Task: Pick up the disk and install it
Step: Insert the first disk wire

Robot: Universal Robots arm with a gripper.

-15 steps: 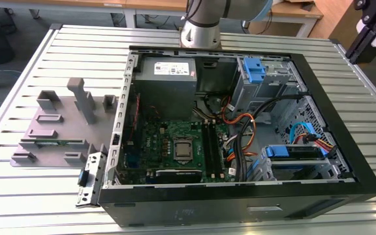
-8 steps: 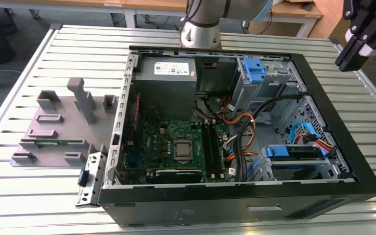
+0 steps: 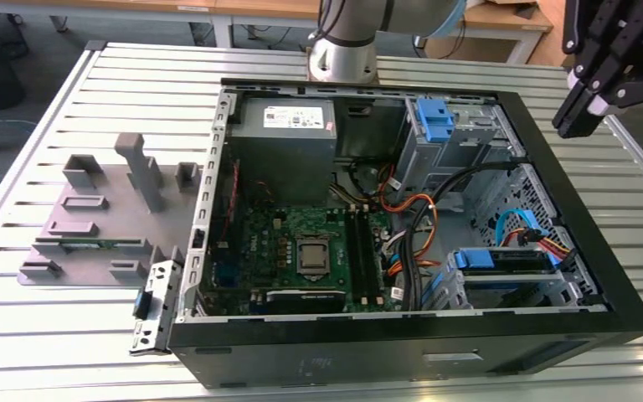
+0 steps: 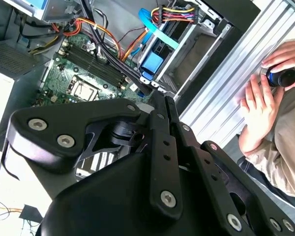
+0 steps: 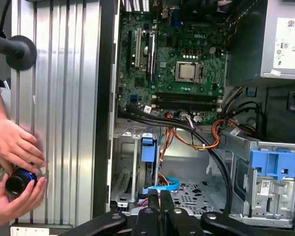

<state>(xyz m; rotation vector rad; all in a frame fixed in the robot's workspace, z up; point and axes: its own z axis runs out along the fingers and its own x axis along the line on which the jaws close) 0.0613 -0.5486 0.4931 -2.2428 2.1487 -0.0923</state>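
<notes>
An open computer case lies flat on the slatted metal table. In its drive bay at the exterior view's lower right, the disk stands on edge in its blue carrier frame, with cables running to it. Its metal face and label are hidden. Both wrist views show the same blue carrier edge-on. My gripper hangs above the table just outside the case, at the exterior view's upper right. It is shut, holding nothing, with the black fingertips pressed together.
A lone blue bracket sits on the upper drive cage beside the grey power supply. A grey fixture stands on the table at the exterior view's left. A person's hands hold a small black-and-blue round object at the table edge.
</notes>
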